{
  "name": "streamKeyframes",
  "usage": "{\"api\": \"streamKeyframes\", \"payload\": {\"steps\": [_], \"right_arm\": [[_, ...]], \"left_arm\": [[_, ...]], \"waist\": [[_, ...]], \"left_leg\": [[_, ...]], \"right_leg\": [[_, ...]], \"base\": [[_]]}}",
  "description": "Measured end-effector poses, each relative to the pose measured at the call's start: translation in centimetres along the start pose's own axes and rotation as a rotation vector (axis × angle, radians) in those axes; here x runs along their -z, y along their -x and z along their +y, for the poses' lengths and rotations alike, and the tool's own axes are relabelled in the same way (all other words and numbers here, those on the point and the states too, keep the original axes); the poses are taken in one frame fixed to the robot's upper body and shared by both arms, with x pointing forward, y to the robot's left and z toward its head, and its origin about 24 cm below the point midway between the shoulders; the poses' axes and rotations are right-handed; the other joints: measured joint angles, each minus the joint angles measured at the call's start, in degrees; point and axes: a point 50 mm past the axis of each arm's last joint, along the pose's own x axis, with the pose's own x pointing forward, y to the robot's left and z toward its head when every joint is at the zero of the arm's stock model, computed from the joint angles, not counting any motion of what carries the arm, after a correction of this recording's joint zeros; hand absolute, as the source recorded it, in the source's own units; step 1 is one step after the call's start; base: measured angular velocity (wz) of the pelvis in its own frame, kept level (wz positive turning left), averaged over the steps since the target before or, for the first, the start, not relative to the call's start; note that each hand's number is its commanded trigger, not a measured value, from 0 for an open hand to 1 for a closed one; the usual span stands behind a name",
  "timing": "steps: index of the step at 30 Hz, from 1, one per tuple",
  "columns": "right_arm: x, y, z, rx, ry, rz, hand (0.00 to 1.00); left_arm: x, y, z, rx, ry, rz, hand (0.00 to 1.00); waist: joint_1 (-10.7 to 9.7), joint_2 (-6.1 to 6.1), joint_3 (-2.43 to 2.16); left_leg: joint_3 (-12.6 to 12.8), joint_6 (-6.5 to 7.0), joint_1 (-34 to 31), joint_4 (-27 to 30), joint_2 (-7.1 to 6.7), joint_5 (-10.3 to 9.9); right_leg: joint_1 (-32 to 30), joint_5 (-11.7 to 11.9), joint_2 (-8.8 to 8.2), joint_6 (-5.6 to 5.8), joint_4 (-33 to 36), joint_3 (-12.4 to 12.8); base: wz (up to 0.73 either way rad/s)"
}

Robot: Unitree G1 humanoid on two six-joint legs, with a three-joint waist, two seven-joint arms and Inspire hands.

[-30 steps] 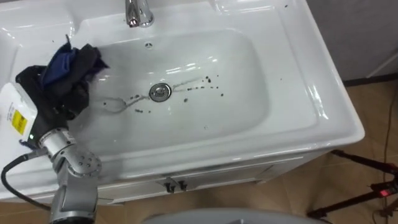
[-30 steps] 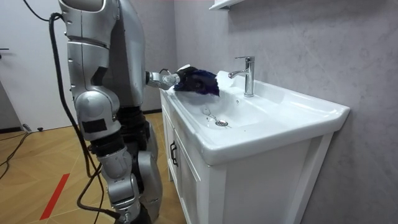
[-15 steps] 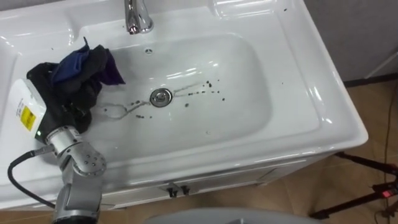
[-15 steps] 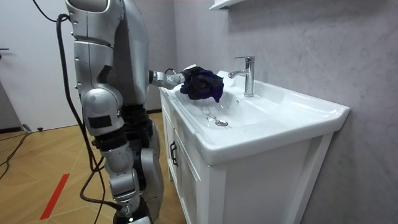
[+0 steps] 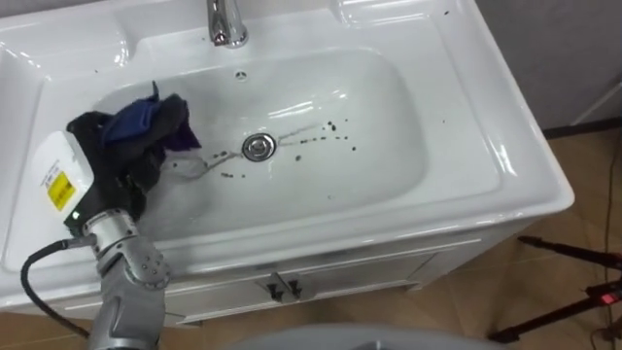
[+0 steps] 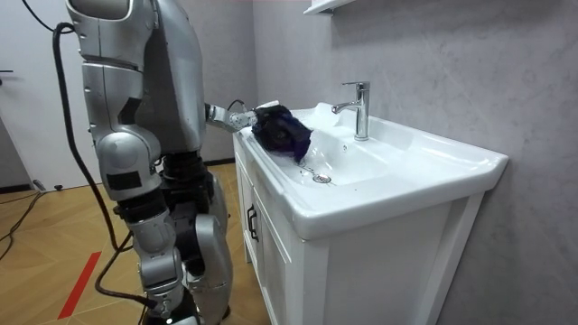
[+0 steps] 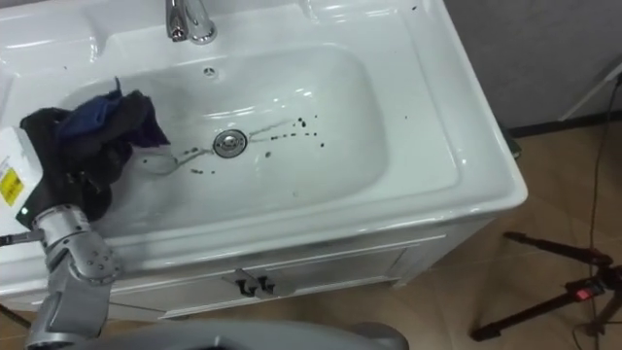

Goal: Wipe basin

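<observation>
Down off the left rim and into the bowl is where my left hand (image 5: pixel 102 175) has gone in the last second, taking the dark blue-and-black cloth (image 5: pixel 146 126) with it. The whole view has slid a little as well, so part of that shift is the camera's. Measured against the drain (image 5: pixel 257 147), though, the cloth is plainly closer than it was, and the room view shows it lower, hanging inside the basin (image 5: pixel 379 146) instead of above the edge. The cloth now sits on the left slope, at about nine o'clock from the drain and near it but not touching. I judge that the approach is still under way and the wiping proper has yet to start. The scatter of dark specks (image 5: pixel 335 126) at about two o'clock from the drain is untouched, well apart from the cloth on the far side of the drain. How far my hand is closed I cannot tell, because the bunched cloth covers its whole front. The cloth travels with it, so I take it that I have some hold. Whether the cloth is pressed against the porcelain or just grazing it I cannot tell. A thin grey looping mark (image 5: pixel 194 165) lies just beside the cloth toward the drain, and it could be a wet streak or dirt. The tap (image 5: pixel 227 24), at twelve o'clock, is cut off by the top edge.
</observation>
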Motion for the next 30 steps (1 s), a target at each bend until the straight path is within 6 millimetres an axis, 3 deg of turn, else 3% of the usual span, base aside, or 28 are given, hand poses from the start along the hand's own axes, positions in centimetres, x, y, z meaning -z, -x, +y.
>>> {"api": "streamKeyframes", "payload": {"steps": [18, 23, 30], "right_arm": [[-1.0, 0.1, -0.2, -0.005, 0.021, -0.035, 0.00], [-0.9, 0.1, -0.2, -0.006, 0.020, -0.030, 0.00], [-0.9, 0.1, -0.3, -0.002, 0.021, -0.034, 0.00]], "left_arm": [[-0.8, 0.6, -1.5, 0.170, -0.321, -0.133, 1.00], [-0.6, 0.7, -1.8, 0.234, -0.347, -0.121, 1.00], [-0.6, 0.7, -2.5, 0.314, -0.384, -0.141, 1.00]], "waist": [[-0.4, -0.67, 0.55], [-1.7, -0.82, 0.64], [-2.4, -0.20, 0.69]], "left_leg": [[1.6, 0.01, -0.1, -0.3, 0.05, 0.0], [1.7, 0.01, -0.1, -0.3, 0.03, 0.0], [1.7, 0.01, -0.1, -0.2, 0.00, 0.0]], "right_leg": [[0.2, 0.0, -0.03, 0.00, 0.1, 0.7], [0.2, 0.0, -0.03, 0.00, 0.0, 0.7], [0.2, 0.1, -0.03, 0.06, 0.0, 0.8]], "base": [[-0.03], [0.00], [0.00]]}}
